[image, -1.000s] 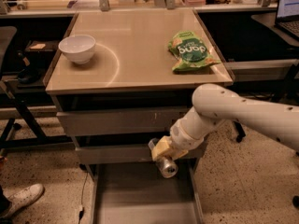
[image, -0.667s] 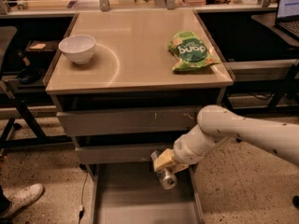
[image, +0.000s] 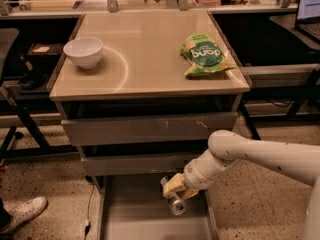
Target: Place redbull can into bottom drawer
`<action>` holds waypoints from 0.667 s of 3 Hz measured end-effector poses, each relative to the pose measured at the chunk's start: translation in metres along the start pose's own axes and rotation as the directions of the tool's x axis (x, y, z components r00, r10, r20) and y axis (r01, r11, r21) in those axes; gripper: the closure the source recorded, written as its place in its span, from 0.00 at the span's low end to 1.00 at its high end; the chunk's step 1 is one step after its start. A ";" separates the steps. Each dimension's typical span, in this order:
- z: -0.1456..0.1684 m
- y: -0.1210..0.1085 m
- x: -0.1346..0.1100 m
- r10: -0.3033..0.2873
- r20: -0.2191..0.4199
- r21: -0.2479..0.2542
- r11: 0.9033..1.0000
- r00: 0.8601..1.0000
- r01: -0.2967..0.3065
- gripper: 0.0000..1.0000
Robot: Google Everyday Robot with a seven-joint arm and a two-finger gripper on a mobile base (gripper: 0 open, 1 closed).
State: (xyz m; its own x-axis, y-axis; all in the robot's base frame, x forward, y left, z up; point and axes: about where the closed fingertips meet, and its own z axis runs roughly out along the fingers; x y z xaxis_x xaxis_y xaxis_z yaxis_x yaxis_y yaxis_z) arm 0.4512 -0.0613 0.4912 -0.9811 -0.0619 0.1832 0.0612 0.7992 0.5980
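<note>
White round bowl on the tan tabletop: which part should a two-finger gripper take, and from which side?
Probably the rim of the white round bowl, pinched from straight above, one finger inside, one outside: it stands upright and open. The gripper is low over the grey metal bottom drawer, shut on the slim silver and blue redbull can.

Your worktop point(image: 150, 64) is smooth beige with a soft satin sheen. A glossy white bowl point(image: 84, 51) sits near its left edge and a crinkled, shiny green plastic bag point(image: 205, 54) near its right. The upper drawers point(image: 150, 129) are scratched matt grey metal. Below the front edge, the end effector point(image: 175, 195), with dull yellowish pads, grips a bright metal can point(image: 177, 205) over the bottom drawer point(image: 135, 219), which is plain matt grey.
</note>
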 end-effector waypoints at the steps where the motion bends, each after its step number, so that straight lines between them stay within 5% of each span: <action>1: 0.010 -0.005 0.000 0.010 -0.012 -0.024 1.000 1.000 -0.011 1.00; 2: 0.050 -0.024 -0.010 0.055 -0.013 -0.097 0.994 0.998 -0.056 1.00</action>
State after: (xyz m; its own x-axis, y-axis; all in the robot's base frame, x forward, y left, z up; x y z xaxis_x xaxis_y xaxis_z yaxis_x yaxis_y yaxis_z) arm 0.4503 -0.0499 0.4365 -0.9738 -0.0255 0.2260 0.1337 0.7398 0.6594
